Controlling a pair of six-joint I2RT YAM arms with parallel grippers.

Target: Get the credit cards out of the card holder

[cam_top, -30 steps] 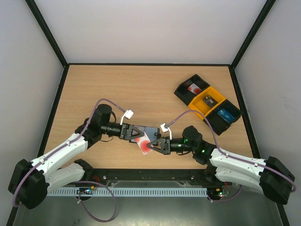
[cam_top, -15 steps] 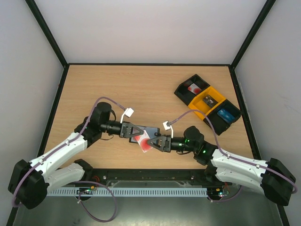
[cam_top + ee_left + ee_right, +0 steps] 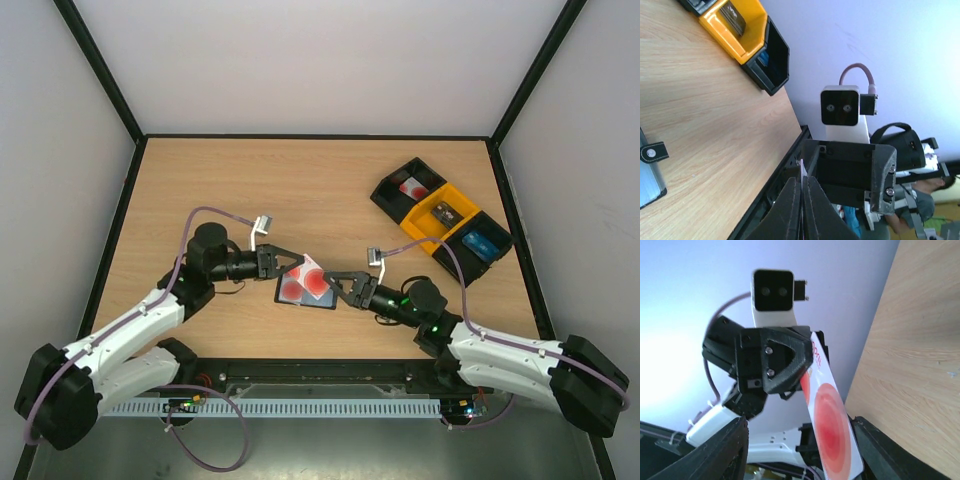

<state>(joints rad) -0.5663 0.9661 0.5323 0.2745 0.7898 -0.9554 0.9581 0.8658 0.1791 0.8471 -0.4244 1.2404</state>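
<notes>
The black card holder (image 3: 297, 301) lies open on the table between the two arms; its grey-blue sleeve and black tab (image 3: 651, 170) show at the left edge of the left wrist view. A red round mark shows on its face. My left gripper (image 3: 291, 266) is shut on one of the credit cards (image 3: 316, 281), pale with a large red round mark (image 3: 833, 432). It holds the card high above the holder, edge-on in its own view (image 3: 802, 172). My right gripper (image 3: 336, 286) faces it, open, its fingers (image 3: 729, 452) either side of the card's free end.
A row of black and yellow bins (image 3: 441, 219) with small items stands at the back right, also seen in the left wrist view (image 3: 742, 30). The table's black front rail (image 3: 320, 372) runs well in front of both grippers.
The card passed from the right gripper to the left one. The left jaws shut on it and moved a little toward the back of the table. The right jaws opened and moved toward the back too.
</notes>
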